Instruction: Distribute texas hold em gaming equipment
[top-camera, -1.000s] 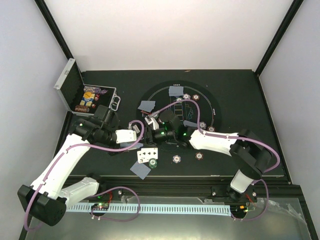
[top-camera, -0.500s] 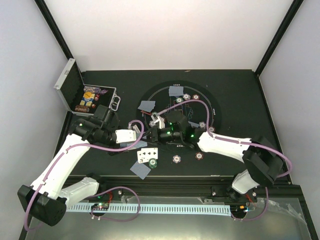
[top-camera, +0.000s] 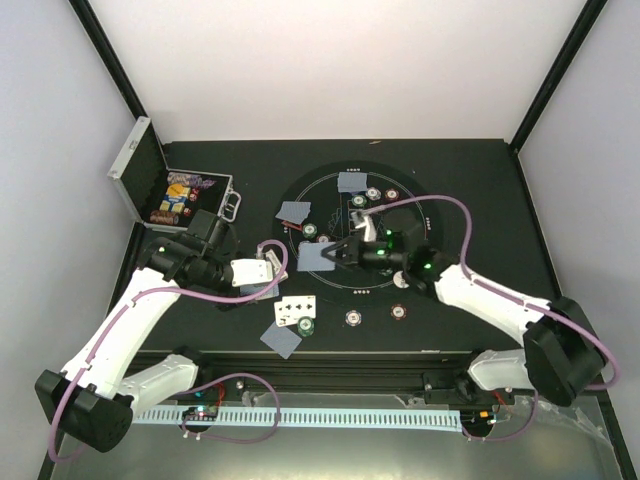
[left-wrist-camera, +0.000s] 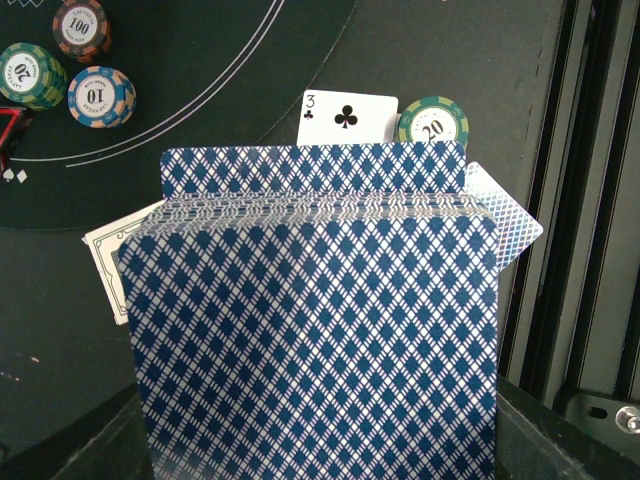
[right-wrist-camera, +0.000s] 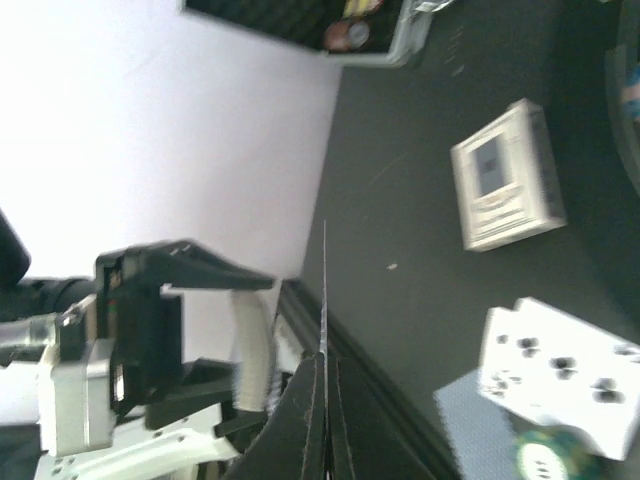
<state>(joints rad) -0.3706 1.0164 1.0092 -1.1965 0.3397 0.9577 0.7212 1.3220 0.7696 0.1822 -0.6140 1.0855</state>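
The dark bench (top-camera: 480, 170) carries a round black mat (top-camera: 425, 205), and an open silver case (top-camera: 150, 180) sits at the far left. The left tool (top-camera: 264, 280) grips the deck of cards (left-wrist-camera: 310, 330) by the mat's left edge. The right tool (top-camera: 338, 250) pinches one card (top-camera: 317, 258) above the mat. This looks like dealing. Next, the card likely needs a place beside the small chips (top-camera: 352, 318), then a gentle let-go.
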